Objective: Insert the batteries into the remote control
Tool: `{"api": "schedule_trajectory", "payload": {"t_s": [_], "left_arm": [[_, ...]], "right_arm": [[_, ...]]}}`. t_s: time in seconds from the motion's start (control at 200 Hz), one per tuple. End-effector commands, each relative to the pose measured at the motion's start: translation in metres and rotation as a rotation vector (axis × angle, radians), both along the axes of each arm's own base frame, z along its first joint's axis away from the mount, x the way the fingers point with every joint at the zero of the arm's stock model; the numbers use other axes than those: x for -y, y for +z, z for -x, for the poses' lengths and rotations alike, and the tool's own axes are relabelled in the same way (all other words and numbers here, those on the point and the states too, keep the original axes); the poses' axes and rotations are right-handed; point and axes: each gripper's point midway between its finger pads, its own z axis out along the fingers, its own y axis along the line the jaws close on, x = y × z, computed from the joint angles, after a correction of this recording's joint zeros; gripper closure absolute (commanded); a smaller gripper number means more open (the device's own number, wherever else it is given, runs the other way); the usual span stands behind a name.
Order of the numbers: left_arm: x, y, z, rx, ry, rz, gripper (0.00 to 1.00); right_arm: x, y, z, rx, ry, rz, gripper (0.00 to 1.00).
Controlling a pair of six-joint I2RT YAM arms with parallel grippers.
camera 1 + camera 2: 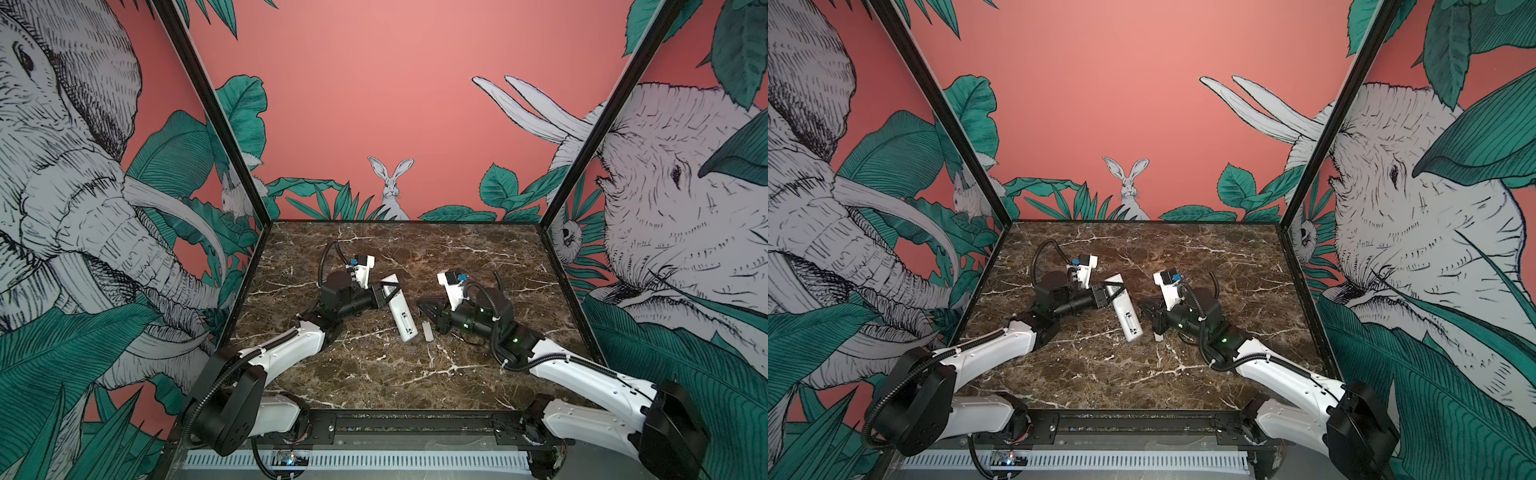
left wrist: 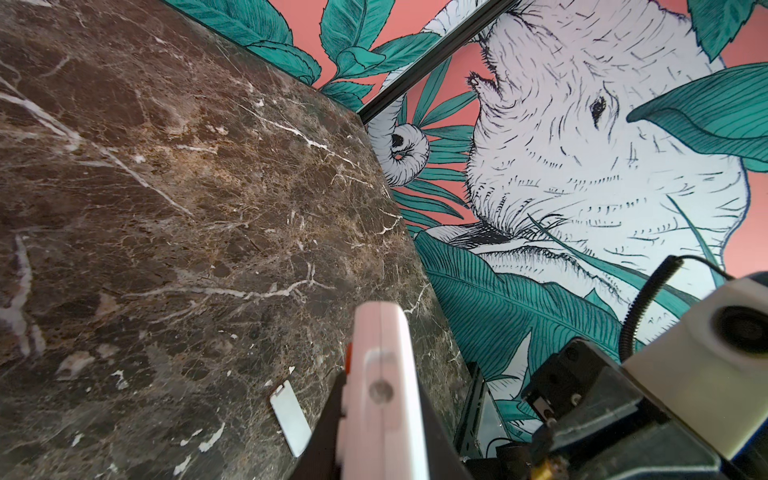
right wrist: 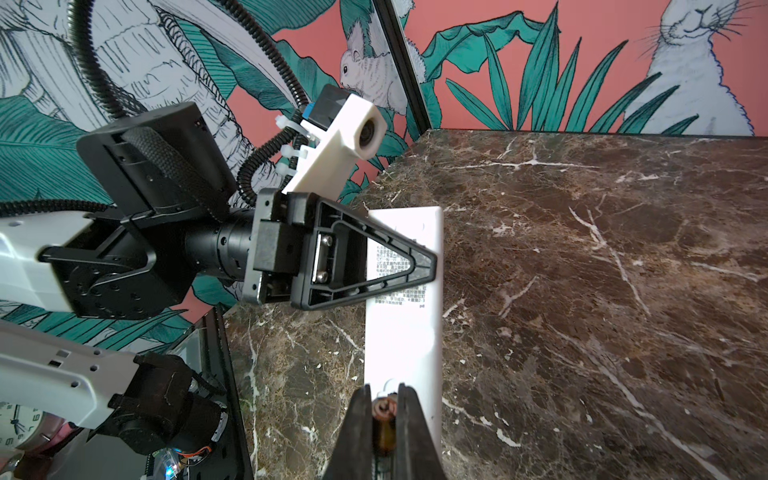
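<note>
Remote control [image 1: 400, 307] and a battery are both found in the grippers above the marble tabletop [image 1: 374, 374], the largest surface under both tools.

The remote is clamped near one end by the left gripper [image 1: 395, 286]. Its fingers are pressed together on the white body, one across the printed back and the other beneath, as seen in the right wrist view [image 3: 424, 264]. From that grip the remote runs away from the left gripper toward the tip of the right gripper [image 1: 419, 305]. Its free end is held up off the marble.

A small white cover plate [image 1: 427, 331] is seen lying flat on the marble just below the right gripper's fingertips, beside the remote's free end and apart from it.

The battery [image 3: 383, 409], a small dark cylinder with a coppery end, is pinched between the right gripper's fingers [image 3: 405, 415]. It is held at the remote's free end, and contact with the remote cannot be judged.
</note>
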Motion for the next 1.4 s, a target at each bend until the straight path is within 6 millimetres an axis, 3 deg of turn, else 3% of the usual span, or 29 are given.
{"api": "schedule_trajectory", "payload": {"t_s": [0.0, 0.72, 1.395], "left_arm": [[0.003, 0.044, 0.001, 0.087, -0.015, 0.083, 1.0], [0.005, 0.051, 0.002, 0.093, -0.02, 0.124, 1.0], [0.005, 0.052, 0.003, 0.087, -0.027, 0.148, 1.0]], "right_arm": [[-0.006, 0.012, 0.004, 0.063, 0.035, -0.035, 1.0], [-0.024, 0.003, 0.007, 0.094, 0.08, 0.011, 1.0], [-0.024, -0.001, -0.003, 0.138, 0.018, 0.035, 1.0]]}}
